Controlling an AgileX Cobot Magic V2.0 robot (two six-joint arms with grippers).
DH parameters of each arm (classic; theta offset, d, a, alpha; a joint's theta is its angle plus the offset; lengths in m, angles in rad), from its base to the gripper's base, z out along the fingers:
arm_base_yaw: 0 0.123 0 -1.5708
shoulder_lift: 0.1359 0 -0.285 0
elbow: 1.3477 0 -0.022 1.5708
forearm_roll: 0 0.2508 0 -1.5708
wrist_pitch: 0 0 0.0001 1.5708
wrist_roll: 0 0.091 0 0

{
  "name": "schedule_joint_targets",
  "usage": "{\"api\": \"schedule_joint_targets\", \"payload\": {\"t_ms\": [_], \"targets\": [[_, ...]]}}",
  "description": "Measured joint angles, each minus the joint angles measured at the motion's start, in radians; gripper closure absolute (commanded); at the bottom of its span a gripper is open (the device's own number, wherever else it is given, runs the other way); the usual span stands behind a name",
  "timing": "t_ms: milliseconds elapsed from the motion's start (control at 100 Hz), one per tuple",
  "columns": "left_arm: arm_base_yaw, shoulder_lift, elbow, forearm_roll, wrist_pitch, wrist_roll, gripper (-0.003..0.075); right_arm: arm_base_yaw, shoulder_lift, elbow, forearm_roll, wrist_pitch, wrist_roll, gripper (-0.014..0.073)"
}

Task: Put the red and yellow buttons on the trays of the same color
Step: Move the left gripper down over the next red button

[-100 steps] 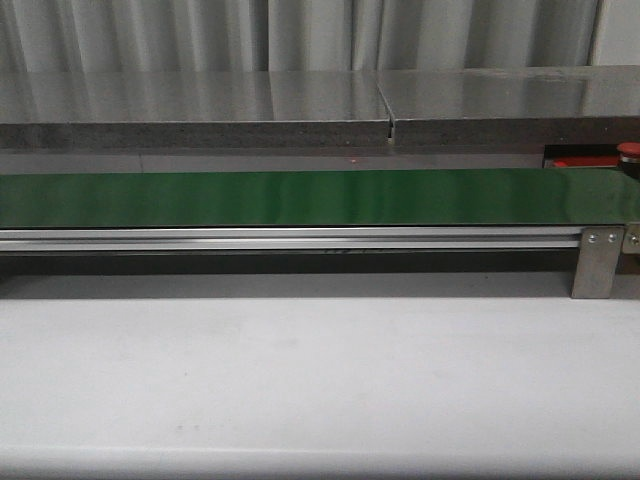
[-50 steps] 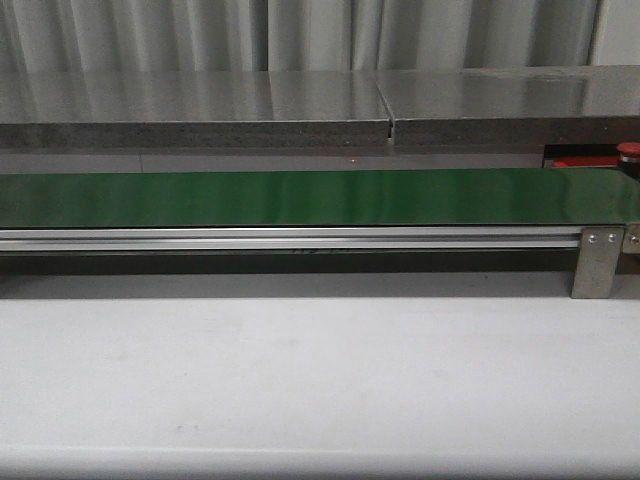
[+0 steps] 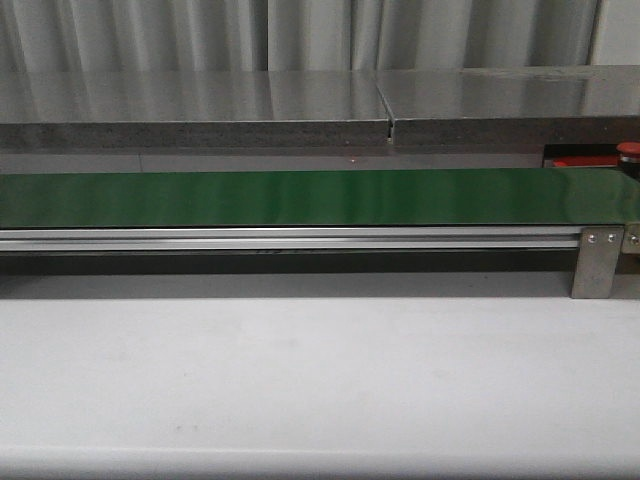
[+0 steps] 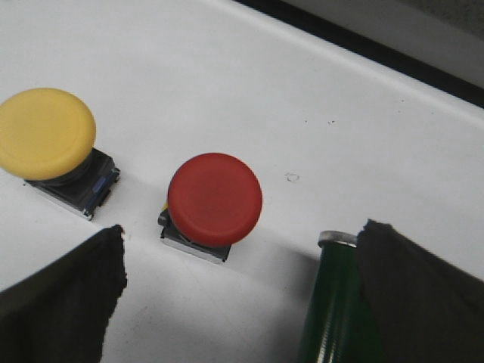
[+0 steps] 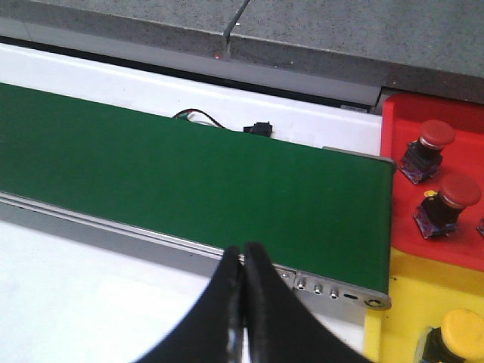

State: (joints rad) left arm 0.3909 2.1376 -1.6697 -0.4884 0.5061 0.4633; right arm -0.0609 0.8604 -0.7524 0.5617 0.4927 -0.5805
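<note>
Below my left pincer [image 4: 238, 302], fingers apart, a red button [image 4: 215, 198] sits on the white tabletop [image 4: 318, 98].
I should centre over its cap and avoid the yellow button [image 4: 45, 133]; my right pincer [image 5: 242, 261] is pressed together above the green belt [image 5: 189, 189], near the red tray [image 5: 461, 144].
</note>
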Motion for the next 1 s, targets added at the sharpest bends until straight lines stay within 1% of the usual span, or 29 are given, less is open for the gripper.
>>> {"api": "schedule_joint_targets", "payload": {"t_ms": [380, 890, 940, 1000], "targets": [[0.000, 0.087, -0.102, 0.002, -0.002, -0.002, 0.0120, 0.000, 0.000, 0.000, 0.000, 0.000, 0.000, 0.0711], [0.000, 0.148, -0.117, 0.002, -0.022, -0.004, 0.0121, 0.000, 0.000, 0.000, 0.000, 0.000, 0.000, 0.0711], [0.000, 0.148, -0.117, 0.002, -0.025, -0.004, 0.0129, 0.000, 0.000, 0.000, 0.000, 0.000, 0.000, 0.0711], [0.000, 0.148, -0.117, 0.002, -0.025, -0.004, 0.0158, 0.000, 0.000, 0.000, 0.000, 0.000, 0.000, 0.0711]]}}
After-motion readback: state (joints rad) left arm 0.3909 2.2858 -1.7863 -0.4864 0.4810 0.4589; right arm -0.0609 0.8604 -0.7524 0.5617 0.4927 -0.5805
